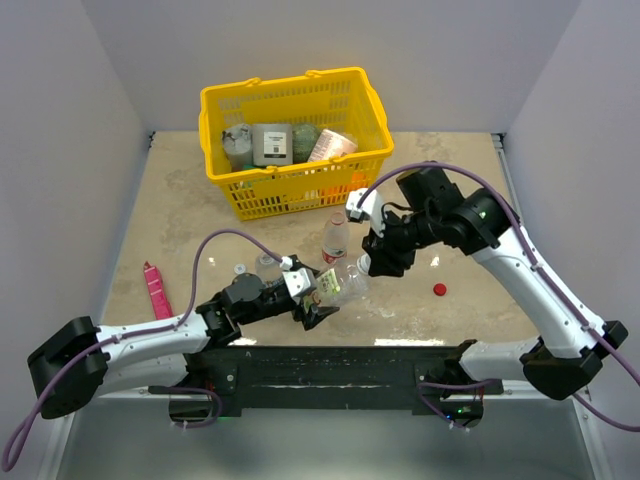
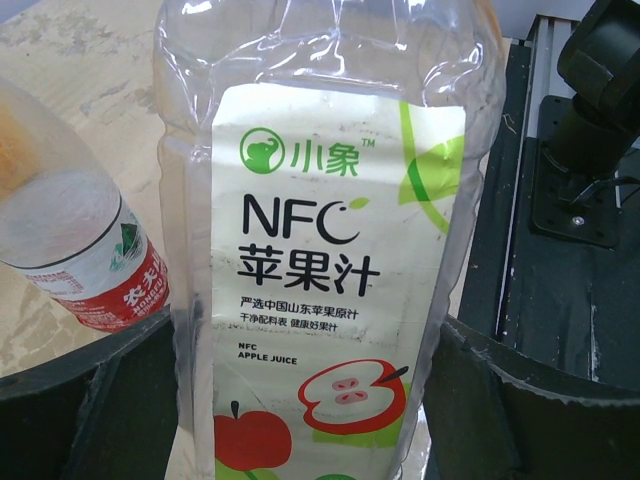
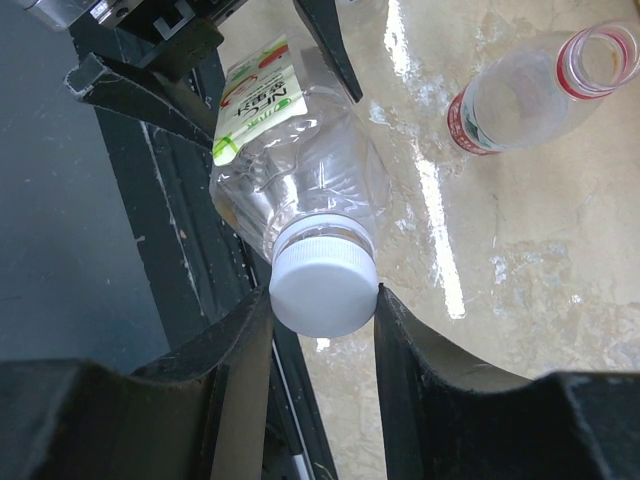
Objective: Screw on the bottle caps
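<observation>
Juice bottle (image 1: 338,284) slanted, white cap (image 3: 323,288) toward right end effector (image 3: 325,302)

Apple-juice bottle (image 2: 330,250), white cap (image 3: 323,285) on neck

a: what is the right gripper (image 3: 323,300) clamped on?
b: a white cap (image 3: 322,285), one black finger pressed on each side of it. the cap sits on the neck of a clear juice bottle (image 3: 300,175).
a: how does that bottle lie?
b: it slants down and away from the cap, off the table, with a white and green label (image 3: 258,100) on its far half. the left gripper (image 3: 275,110) holds it there, a dark finger on either side.
a: anything else?
b: a slim red-labelled bottle (image 3: 520,95) at upper right, well apart, its mouth open. it rests on the beige marble table (image 3: 560,300), which shows a streak of glare. grey floor fills the left.
</observation>
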`<state>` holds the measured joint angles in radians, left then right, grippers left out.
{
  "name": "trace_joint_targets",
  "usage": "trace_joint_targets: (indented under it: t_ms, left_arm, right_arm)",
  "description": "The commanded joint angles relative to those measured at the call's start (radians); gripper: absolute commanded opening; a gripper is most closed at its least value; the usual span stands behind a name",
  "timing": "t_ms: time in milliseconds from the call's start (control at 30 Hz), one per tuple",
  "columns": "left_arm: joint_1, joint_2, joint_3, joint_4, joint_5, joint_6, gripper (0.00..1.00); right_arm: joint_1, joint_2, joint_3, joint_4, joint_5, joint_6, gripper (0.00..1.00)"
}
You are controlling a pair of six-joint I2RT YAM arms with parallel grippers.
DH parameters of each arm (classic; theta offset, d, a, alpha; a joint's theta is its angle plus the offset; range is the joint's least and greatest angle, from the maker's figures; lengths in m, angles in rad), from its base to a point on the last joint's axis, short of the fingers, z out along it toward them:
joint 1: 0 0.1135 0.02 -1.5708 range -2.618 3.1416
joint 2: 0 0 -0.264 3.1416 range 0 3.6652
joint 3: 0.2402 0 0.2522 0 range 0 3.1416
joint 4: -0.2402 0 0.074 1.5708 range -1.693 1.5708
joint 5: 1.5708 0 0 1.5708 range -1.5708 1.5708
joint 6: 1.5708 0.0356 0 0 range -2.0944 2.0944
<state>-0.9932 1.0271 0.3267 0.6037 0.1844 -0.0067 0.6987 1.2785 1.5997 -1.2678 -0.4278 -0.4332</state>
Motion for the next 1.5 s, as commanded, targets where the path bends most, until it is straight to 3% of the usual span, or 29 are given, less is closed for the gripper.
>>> trace_joint_targets:
  t_ms: [0, 467, 700, 833, 967, 1067, 1300, 1467]
  left_arm:
    - [0.016, -0.044, 0.023, 0.225, -0.089, -0.012, 0.0]
    - [0.014, -0.059, -0.029, 0.3, -0.054, 0.068, 0.0]
    - [0.014, -0.053, -0.031, 0.291, -0.056, 0.056, 0.0]
    - [0.016, -0.048, -0.028, 0.26, -0.075, 0.045, 0.0]
    - [0.016, -0.055, -0.029, 0.216, -0.065, 0.027, 0.0]
    - [0.016, -0.061, -0.037, 0.211, -0.048, 0.027, 0.0]
    - [0.016, -0.085, -0.017, 0.139, -0.033, 0.017, 0.0]
    - [0.016, -0.139, 0.03, 0.059, -0.062, -0.065, 0.0]
  right_arm:
    - [0.007, 0.021, 0.003, -0.084, -0.049, 0.044, 0.25]
    - [0.007, 0.041, 0.066, -0.127, -0.034, -0.124, 0.24]
    - [0.007, 0.087, 0.214, -0.126, -0.129, -0.072, 0.21]
    - [0.005, 0.114, 0.383, -0.157, -0.041, -0.085, 0.18]
    - [-0.001, 0.068, 0.431, -0.147, 0.07, -0.093, 0.17]
    - [-0.076, -0.007, 0.324, -0.088, 0.128, -0.076, 0.15]
    - [-0.304, -0.131, -0.195, 0.142, 0.11, -0.041, 0.15]
    - [-0.34, -0.102, -0.481, 0.37, 0.109, -0.024, 0.16]
